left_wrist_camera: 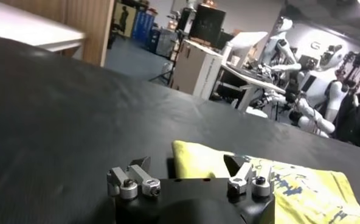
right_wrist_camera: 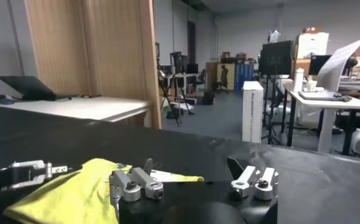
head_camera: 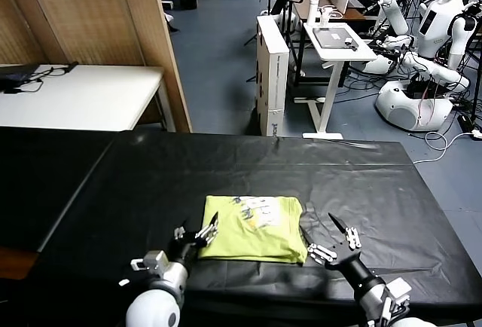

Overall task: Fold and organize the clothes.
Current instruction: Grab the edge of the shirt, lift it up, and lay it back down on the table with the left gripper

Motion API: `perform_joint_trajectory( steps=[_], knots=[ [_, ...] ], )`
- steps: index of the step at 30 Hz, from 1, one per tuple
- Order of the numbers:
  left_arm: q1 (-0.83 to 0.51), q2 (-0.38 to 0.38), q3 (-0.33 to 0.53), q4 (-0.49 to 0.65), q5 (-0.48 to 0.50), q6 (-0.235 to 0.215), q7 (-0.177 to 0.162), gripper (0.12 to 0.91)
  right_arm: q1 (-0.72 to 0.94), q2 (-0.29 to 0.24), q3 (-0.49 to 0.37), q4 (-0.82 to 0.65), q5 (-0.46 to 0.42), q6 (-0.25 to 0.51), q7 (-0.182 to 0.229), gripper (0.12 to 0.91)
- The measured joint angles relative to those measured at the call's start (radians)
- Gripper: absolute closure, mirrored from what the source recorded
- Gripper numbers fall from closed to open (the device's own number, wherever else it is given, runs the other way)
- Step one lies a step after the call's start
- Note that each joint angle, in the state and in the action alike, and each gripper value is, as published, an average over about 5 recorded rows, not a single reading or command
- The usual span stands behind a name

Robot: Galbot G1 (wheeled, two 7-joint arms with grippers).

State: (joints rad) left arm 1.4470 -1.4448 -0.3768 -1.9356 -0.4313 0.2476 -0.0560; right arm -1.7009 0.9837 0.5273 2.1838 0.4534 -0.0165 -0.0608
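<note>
Head view shows the T-shirt (head_camera: 252, 229) folded compactly on the black table (head_camera: 226, 169) (seemingly nearly done); left claw (head_camera: 197, 230) and right claw (head_camera: 332, 238) flank it, jaws apart, empty.

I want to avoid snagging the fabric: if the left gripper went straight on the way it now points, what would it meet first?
Probably the T-shirt. The left gripper, open, sits at the shirt's near-left corner, one finger already over its edge, pointing across it. How high it rides above the black table is unclear.
</note>
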Motion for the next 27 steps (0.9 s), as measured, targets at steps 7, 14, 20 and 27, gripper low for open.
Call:
perform_joint_trajectory(
  steps=[7, 14, 20, 27],
  knots=[
    [0.016, -0.008, -0.001, 0.003, -0.002, -0.011, 0.006, 0.219, 0.003, 0.001, 0.001, -0.002, 0.001, -0.001, 0.001, 0.118],
    [0.028, -0.016, -0.002, 0.003, -0.015, -0.018, 0.012, 0.534, 0.006, 0.002, 0.001, -0.004, -0.001, -0.003, 0.002, 0.118],
    [0.041, -0.027, 0.000, -0.011, -0.049, -0.014, 0.018, 0.843, 0.015, 0.003, 0.000, -0.011, -0.002, -0.006, 0.005, 0.118],
    [0.039, -0.013, -0.014, -0.047, -0.052, 0.013, 0.022, 0.859, 0.023, 0.015, 0.003, -0.022, -0.003, -0.012, 0.024, 0.118]
  ],
)
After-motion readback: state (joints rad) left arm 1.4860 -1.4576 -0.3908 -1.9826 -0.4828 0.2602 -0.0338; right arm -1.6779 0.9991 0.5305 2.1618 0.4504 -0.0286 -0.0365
